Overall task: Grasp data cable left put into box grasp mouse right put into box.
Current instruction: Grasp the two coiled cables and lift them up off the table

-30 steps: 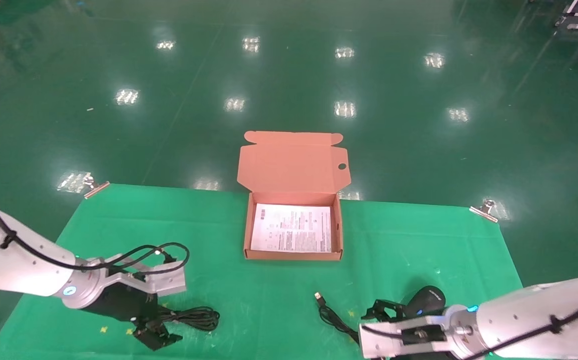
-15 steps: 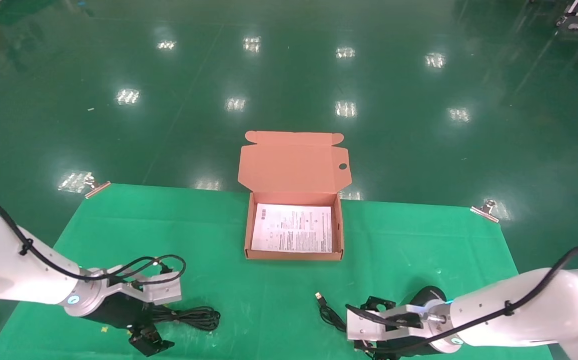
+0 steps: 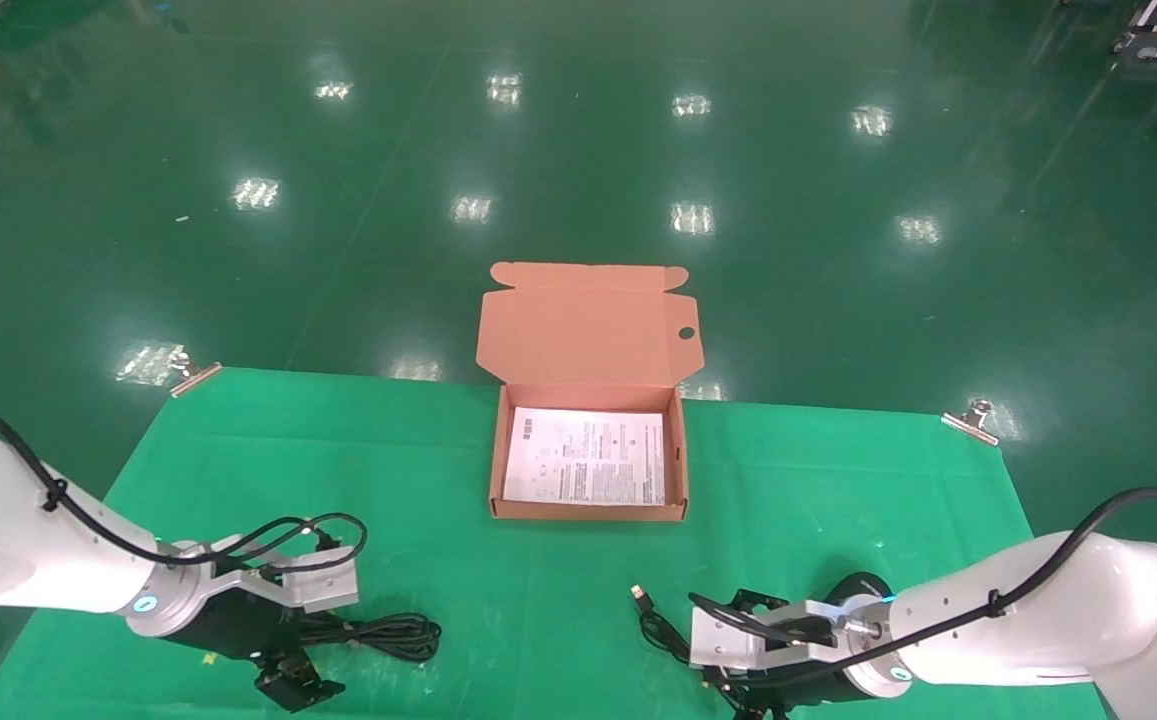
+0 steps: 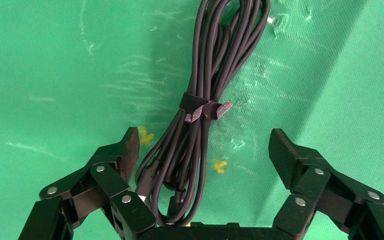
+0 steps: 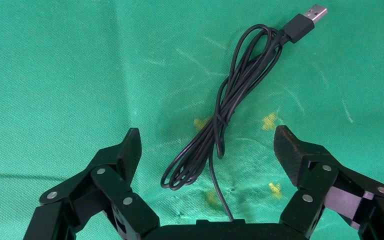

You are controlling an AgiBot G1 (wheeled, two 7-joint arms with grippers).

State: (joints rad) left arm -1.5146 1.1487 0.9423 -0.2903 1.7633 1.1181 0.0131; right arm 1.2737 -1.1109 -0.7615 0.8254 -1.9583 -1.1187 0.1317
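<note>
1. Head view: the data cable lies as a flat black bundle on the green cloth near the table's front left. The left gripper sits low at its near end, fingers spread. The box stands open at the middle of the table's far edge, well apart from both arms, its lid tipped back and a white printed sheet flat inside. At the front right, the right gripper is low over the cloth, partly cut off by the picture's lower edge. The mouse shows only as a dark hump behind that wrist. The mouse cord lies beside the wrist, its silver plug pointing toward the box.

2. Left wrist view: the left gripper is wide open, one black finger on each side of the data cable. The bundle, bound by a small strap, runs between the fingers and away from the wrist.

3. Right wrist view: the right gripper is wide open, holding nothing. The mouse cord lies in loose loops between its fingers, the plug at the far end. The mouse itself is not seen here.
</note>
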